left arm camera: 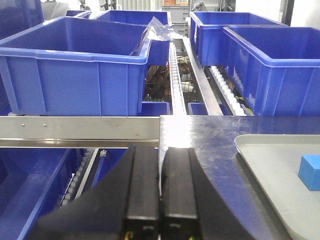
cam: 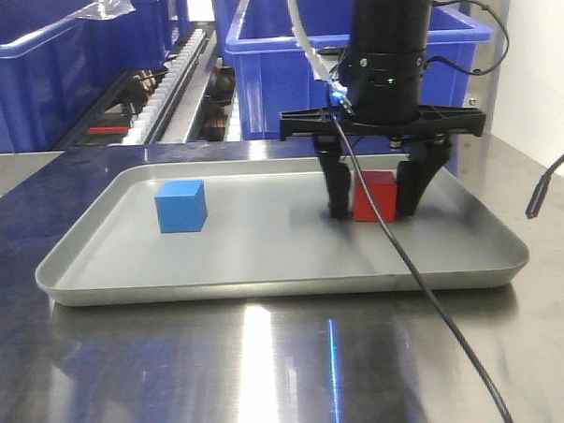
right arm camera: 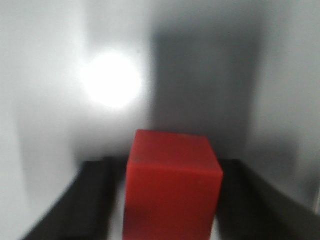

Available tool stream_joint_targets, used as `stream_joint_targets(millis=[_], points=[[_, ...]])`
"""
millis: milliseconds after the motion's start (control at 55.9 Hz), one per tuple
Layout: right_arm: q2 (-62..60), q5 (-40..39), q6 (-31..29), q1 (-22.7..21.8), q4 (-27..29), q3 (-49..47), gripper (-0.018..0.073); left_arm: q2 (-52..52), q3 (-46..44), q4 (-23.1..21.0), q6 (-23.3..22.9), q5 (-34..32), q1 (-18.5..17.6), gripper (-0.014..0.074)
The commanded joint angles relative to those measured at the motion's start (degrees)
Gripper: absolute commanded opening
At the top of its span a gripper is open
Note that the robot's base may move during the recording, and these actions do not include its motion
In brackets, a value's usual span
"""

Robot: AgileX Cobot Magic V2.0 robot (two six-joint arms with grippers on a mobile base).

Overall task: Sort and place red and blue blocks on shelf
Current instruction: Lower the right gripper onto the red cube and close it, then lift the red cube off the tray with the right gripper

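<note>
Two small matte cubes rest flat on a shallow grey metal tray (cam: 266,268), which sits on the shiny steel worktop (cam: 176,366)
- Bright blue cube (cam: 181,206): left of centre in the front view, and at the right edge of the left wrist view (left arm camera: 311,171)
- Bright red cube (cam: 375,196): right of centre in the front view, well apart from the blue cube
- Right gripper (cam: 375,213): black, pointing straight down, lowered to the tray floor, its jaws spread on either side of the red cube. The blurred right wrist view shows the red cube (right arm camera: 172,185) between the black fingers (right arm camera: 92,195), with a pale gap on the frame's left side, so the cube is not clamped
- Left gripper (left arm camera: 160,200): lower centre of the left wrist view, fingers pressed together with nothing held
- Steel shelving rack: brushed front rail with small screws (left arm camera: 75,127) at mid-left of the left wrist view, with large blue plastic bins (left arm camera: 75,75) above it
</note>
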Motion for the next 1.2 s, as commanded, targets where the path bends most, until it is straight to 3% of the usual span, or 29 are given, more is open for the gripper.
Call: stream_joint_targets(millis=[0, 215, 537, 859, 1181], points=[[-3.9, -1.0, -0.1, -0.2, -0.2, -1.3, 0.0374, -1.1, 1.6, -0.1, -0.5, -5.2, 0.1, 0.008], [-5.7, -1.0, -3.2, -0.2, 0.0, -1.3, 0.0374, -1.1, 1.6, -0.1, -0.5, -5.2, 0.1, 0.008], [-13.5, -5.4, -25.4, -2.9, 3.4, 2.1, 0.0374, -1.1, 1.6, -0.1, -0.5, -5.2, 0.1, 0.008], [-34.6, -27.7, -43.7, -15.5, 4.7, 26.5, 0.0374, -1.1, 1.6, -0.1, -0.5, -5.2, 0.1, 0.008], [-61.6, -47.8, -44.5, -29.7, 6.1, 52.2, 0.0374, -1.1, 1.6, -0.1, -0.5, -5.2, 0.1, 0.008]])
